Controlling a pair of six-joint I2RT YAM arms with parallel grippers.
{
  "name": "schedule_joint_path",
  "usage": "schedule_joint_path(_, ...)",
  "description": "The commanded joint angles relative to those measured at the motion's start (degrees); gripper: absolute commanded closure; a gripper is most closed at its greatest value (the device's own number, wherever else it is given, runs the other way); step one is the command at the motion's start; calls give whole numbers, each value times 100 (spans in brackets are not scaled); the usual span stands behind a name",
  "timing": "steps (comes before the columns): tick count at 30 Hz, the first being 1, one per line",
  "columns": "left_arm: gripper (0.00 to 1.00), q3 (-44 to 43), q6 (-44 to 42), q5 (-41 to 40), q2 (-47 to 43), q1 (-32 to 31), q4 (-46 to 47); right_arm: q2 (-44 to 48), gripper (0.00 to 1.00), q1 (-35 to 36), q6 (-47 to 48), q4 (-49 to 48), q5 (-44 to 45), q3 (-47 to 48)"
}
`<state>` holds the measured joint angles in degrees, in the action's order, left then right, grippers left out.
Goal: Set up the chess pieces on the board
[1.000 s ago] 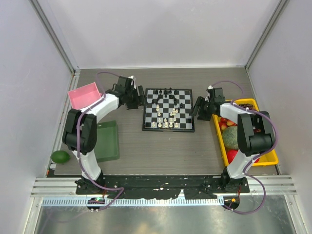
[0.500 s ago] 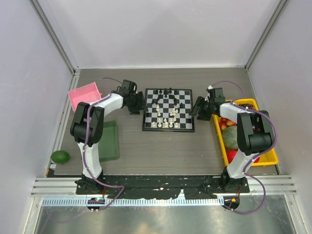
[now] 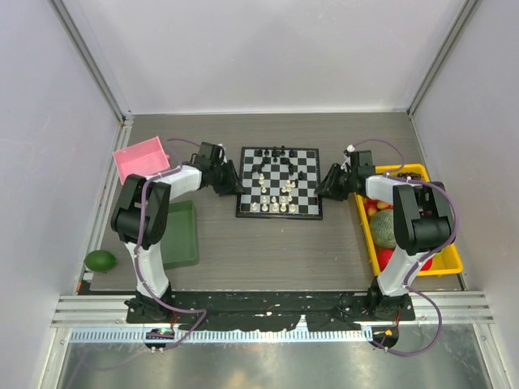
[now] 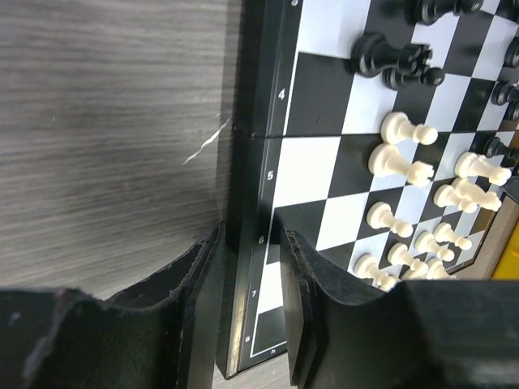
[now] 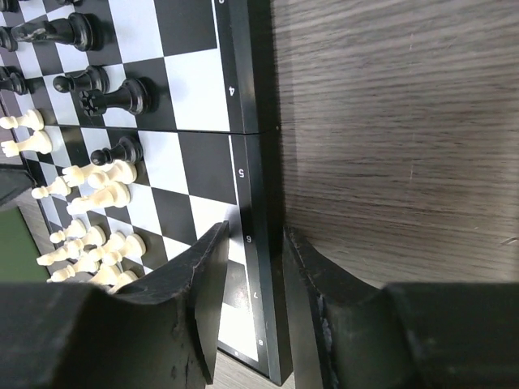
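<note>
Chess pieces point(image 3: 276, 193), tiny figurines with cream nearer and black farther, stand mid-frame on the flat checkered black-and-white board point(image 3: 280, 216). The wrist views show the left gripper point(image 4: 251, 239) and right gripper point(image 5: 253, 235) straddling its side rims, jaws narrowly parted. Whether they clamp it, I cannot tell.

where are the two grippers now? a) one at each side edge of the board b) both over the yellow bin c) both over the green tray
a: the left gripper and the right gripper each have the border strip of the board between their fingers.
</note>
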<state>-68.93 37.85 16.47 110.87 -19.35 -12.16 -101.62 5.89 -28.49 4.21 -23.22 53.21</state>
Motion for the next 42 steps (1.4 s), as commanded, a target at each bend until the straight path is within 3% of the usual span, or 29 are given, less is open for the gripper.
schedule_joint_path(1,63,476,126,32,-320,2,284,81,62,17,-34,-34,-95,-285)
schedule_joint_path(16,68,1873,381,243,-1014,-86,1181,617,69,17,107,-86,-227,-926)
schedule_joint_path(20,68,2506,592,313,-1330,-130,1918,775,72,26,-34,-394,-367,-1418)
schedule_joint_path(30,68,3446,557,-143,-2069,-674,1911,1433,72,79,-121,-807,-603,-2323)
schedule_joint_path(42,67,4466,777,-372,-2420,-1097,2227,3104,70,325,-86,344,64,-2947)
